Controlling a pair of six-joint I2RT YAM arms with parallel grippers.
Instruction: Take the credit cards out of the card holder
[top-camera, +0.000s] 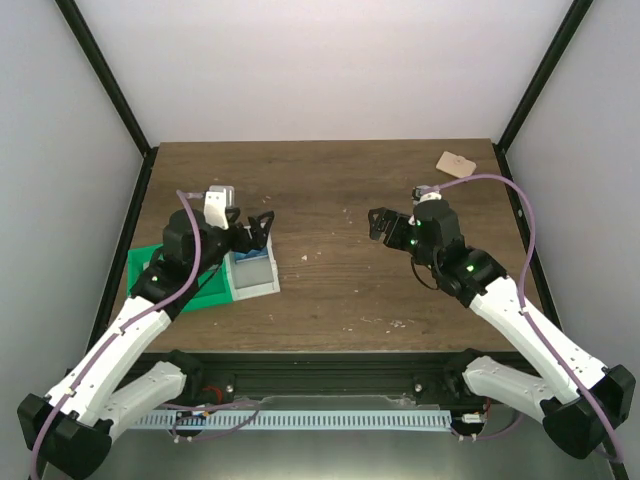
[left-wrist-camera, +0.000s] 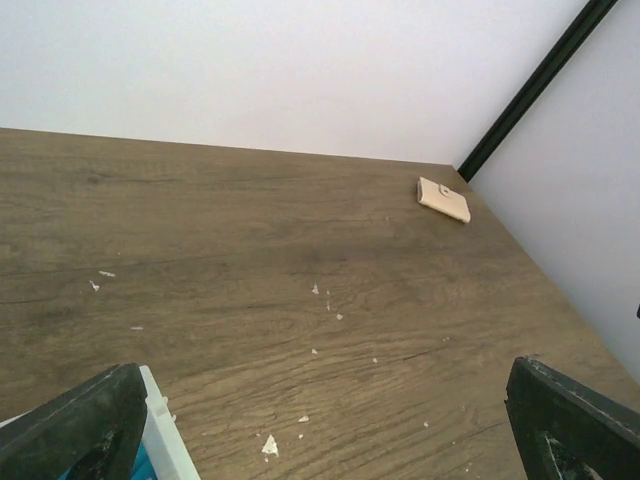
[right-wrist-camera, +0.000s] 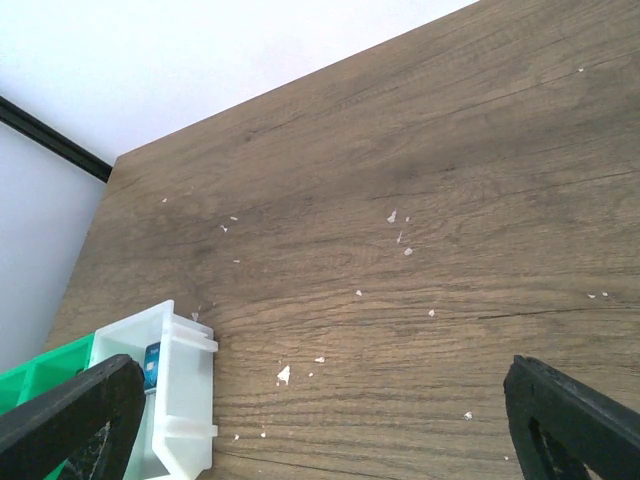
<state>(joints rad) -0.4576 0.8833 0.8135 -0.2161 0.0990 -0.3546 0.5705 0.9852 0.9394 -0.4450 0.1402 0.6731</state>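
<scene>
The card holder (top-camera: 457, 163) was placed at the far right corner of the worktop (top-camera: 330, 190). The compartment tray (top-camera: 205, 296) was set at the near left, with the box (top-camera: 258, 290) just beside it on the right. The left pincer (top-camera: 258, 228) was held by the box's far edge.

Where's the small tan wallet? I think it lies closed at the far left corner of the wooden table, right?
Not quite. The small flat tan wallet lies closed at the far right corner of the brown wooden table, not the left. The top external view shows it.
</scene>
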